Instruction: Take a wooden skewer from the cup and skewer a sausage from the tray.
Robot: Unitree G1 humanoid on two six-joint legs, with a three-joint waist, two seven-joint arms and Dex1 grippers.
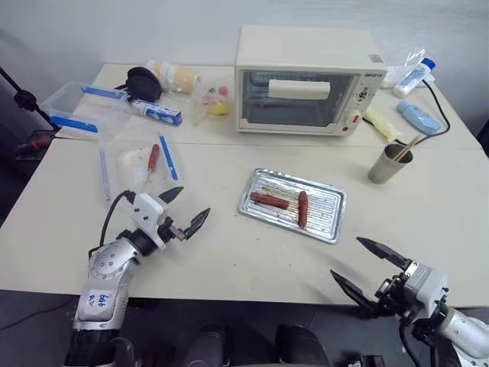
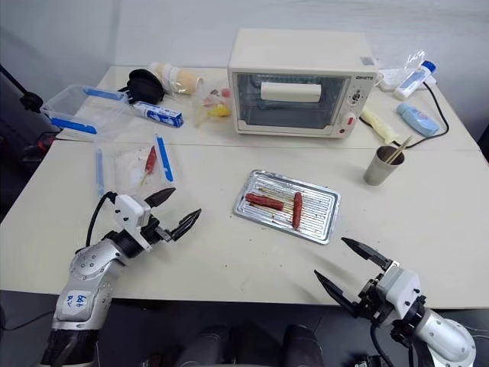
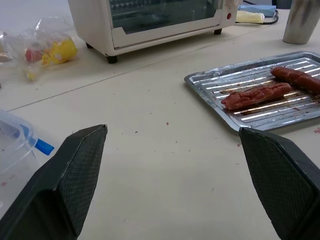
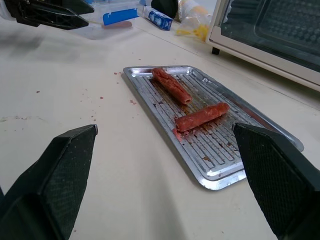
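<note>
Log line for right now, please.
left gripper: open, empty | right gripper: open, empty | skewers in cup | two sausages on tray

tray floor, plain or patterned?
Patterned: the tray is shiny silver with a ribbed floor, parallel ridges running its length. Clearest in the right wrist view.

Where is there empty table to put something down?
Bare tabletop lies between the shiny silver metal tray and the table's near edge. The back is crowded around the cream toaster oven.
</note>
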